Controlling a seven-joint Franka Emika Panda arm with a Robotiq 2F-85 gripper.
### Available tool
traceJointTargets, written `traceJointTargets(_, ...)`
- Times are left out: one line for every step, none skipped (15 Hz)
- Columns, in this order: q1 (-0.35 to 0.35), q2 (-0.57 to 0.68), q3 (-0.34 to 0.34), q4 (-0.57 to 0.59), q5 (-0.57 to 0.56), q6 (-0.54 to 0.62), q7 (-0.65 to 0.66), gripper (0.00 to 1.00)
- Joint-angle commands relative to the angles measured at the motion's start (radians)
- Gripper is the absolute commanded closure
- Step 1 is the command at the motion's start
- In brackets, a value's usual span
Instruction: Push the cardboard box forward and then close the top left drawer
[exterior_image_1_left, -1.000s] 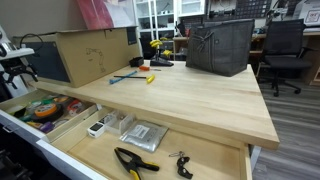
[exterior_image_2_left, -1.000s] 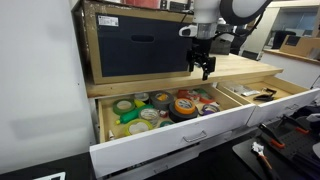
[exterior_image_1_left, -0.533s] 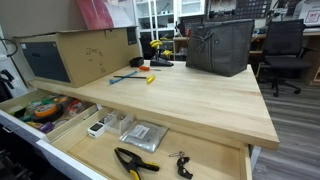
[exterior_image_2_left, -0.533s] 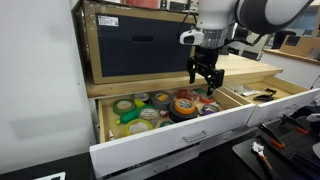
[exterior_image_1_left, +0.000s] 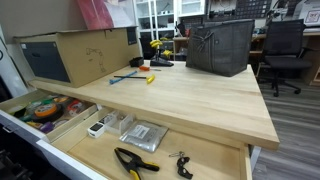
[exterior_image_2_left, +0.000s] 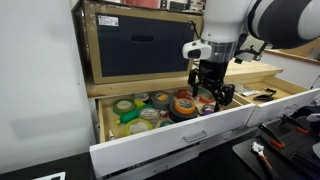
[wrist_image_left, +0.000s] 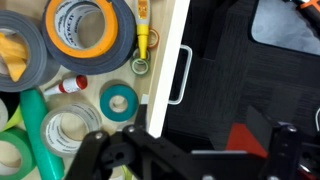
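Note:
The cardboard box (exterior_image_1_left: 88, 52) lies on the wooden table at its back corner; its dark blue-grey end panel (exterior_image_2_left: 138, 44) faces the drawer side. The top left drawer (exterior_image_2_left: 168, 132) stands pulled out below it, full of tape rolls and orange-green odds, and shows in the other exterior view (exterior_image_1_left: 38, 108) too. My gripper (exterior_image_2_left: 210, 94) hangs open and empty just above the drawer's front part, apart from the box. In the wrist view my gripper (wrist_image_left: 190, 152) straddles the drawer's white front panel (wrist_image_left: 166, 70), whose wire handle (wrist_image_left: 180, 75) is visible.
The wide light-wood drawer (exterior_image_1_left: 150, 150) with a clamp and a small black part is also open beside it. A dark grey fabric bin (exterior_image_1_left: 220, 45) stands at the table's far end. Small tools (exterior_image_1_left: 138, 75) lie near the box. An office chair stands behind.
My gripper has moved down and outward, from in front of the box's end panel to just above the open drawer's front. The box and the drawers have not moved.

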Motion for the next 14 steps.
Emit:
traceJointTargets(0.009, 0.049, 0.007, -0.012, -0.007, 0.042, -0.024, 0.00)
traceJointTargets(0.011, 0.060, 0.005, -0.014, -0.022, 0.049, -0.024, 0.00)
traceJointTargets(0.012, 0.070, 0.006, -0.015, -0.026, 0.056, -0.027, 0.00)
traceJointTargets(0.012, 0.082, 0.004, -0.017, -0.033, 0.068, -0.023, 0.00)
traceJointTargets(0.010, 0.098, 0.007, -0.015, -0.029, 0.078, -0.023, 0.00)
traceJointTargets(0.013, 0.105, 0.016, -0.013, -0.021, 0.082, -0.032, 0.00)
traceJointTargets(0.016, 0.115, 0.023, -0.015, -0.024, 0.097, -0.041, 0.00)
traceJointTargets(0.028, 0.125, 0.027, -0.012, -0.040, 0.100, -0.036, 0.00)
traceJointTargets(0.037, 0.136, 0.030, -0.008, -0.054, 0.099, -0.023, 0.00)
traceJointTargets(0.052, 0.151, 0.029, 0.000, -0.080, 0.085, -0.002, 0.00)
traceJointTargets(0.072, 0.163, 0.019, 0.006, -0.125, 0.076, 0.038, 0.00)
traceJointTargets(0.088, 0.174, 0.009, 0.007, -0.170, 0.078, 0.068, 0.00)
traceJointTargets(0.099, 0.187, 0.007, 0.008, -0.199, 0.077, 0.091, 0.00)
traceJointTargets(0.115, 0.200, -0.002, 0.005, -0.242, 0.085, 0.129, 0.00)
